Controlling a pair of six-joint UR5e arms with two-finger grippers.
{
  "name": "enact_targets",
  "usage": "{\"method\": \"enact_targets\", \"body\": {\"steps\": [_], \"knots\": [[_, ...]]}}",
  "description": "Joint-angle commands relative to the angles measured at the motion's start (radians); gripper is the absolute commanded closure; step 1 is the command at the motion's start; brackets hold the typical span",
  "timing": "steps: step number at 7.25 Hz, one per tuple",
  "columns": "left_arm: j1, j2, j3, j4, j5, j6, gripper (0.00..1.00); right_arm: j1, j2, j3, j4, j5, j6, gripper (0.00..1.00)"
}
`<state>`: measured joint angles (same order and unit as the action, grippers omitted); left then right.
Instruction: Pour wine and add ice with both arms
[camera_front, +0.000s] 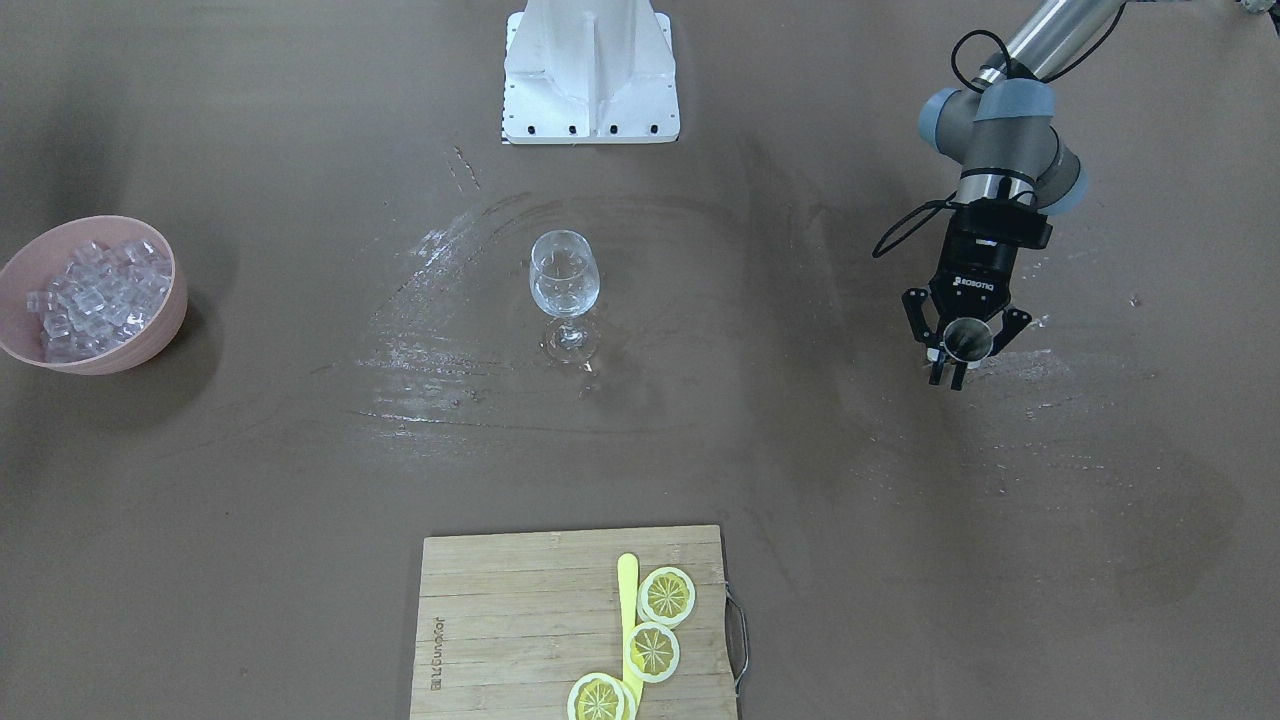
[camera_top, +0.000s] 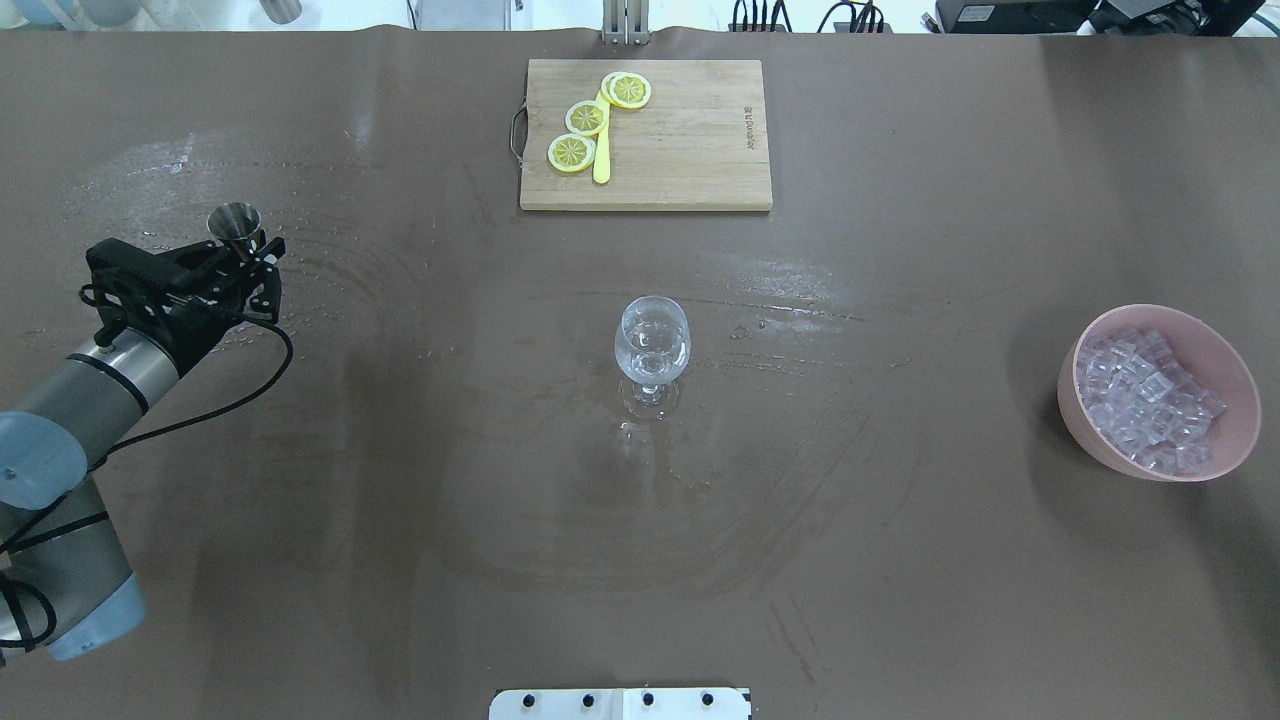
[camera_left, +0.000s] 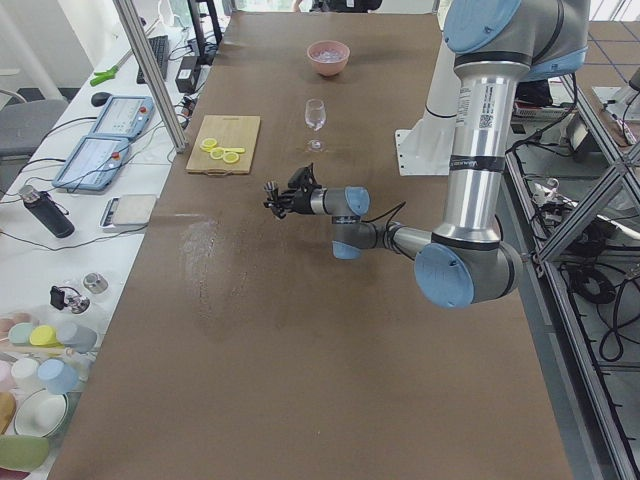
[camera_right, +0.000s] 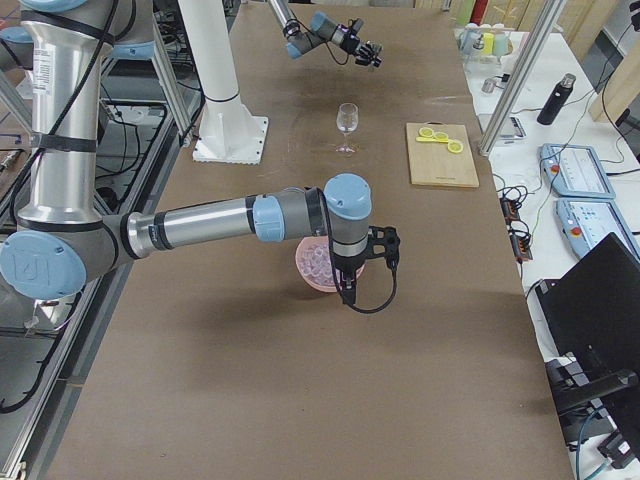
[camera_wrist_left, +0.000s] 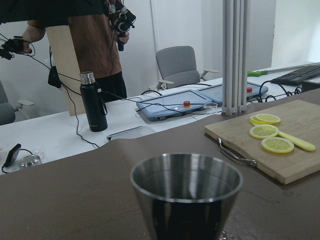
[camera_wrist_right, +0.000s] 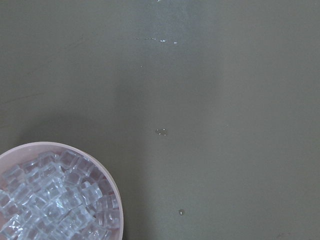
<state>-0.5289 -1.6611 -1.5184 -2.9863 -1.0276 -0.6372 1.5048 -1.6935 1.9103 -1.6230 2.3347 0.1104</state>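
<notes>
Left hand (camera_front: 950, 372): closed round a steel cup (camera_front: 968, 340), upright, probably so nothing spills. It sits at 9 o'clock from the wine glass (camera_top: 652, 345).
Right hand (camera_right: 346, 286): open and empty. It hangs beside the pink bowl (camera_top: 1238, 400) of ice (camera_top: 1145, 395), at 3 o'clock.
Cutting board (camera_top: 690, 140) with lemon slices (camera_top: 588, 117): at 12 o'clock.
Counter (camera_top: 400, 520): brown, streaked with wet.
Beyond: white desk (camera_left: 60, 240) with tablets (camera_left: 92, 160).

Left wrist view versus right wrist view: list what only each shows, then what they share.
Only the left wrist view: a steel cup close up, the board with lemon slices, a black bottle and an operator beyond the table edge.
Only the right wrist view: the pink bowl of ice at lower left, and a few droplets.
Both: the brown table.
</notes>
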Motion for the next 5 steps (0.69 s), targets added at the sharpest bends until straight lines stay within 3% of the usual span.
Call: {"method": "enact_targets", "body": {"steps": [1, 5], "knots": [[0.055, 0.001, -0.008, 0.014, -0.005, -0.010, 1.00, 0.000, 0.000, 0.000, 0.000, 0.000, 0.000, 0.00], [0.083, 0.044, 0.000, -0.097, -0.065, -0.012, 1.00, 0.000, 0.000, 0.000, 0.000, 0.000, 0.000, 0.00]]}}
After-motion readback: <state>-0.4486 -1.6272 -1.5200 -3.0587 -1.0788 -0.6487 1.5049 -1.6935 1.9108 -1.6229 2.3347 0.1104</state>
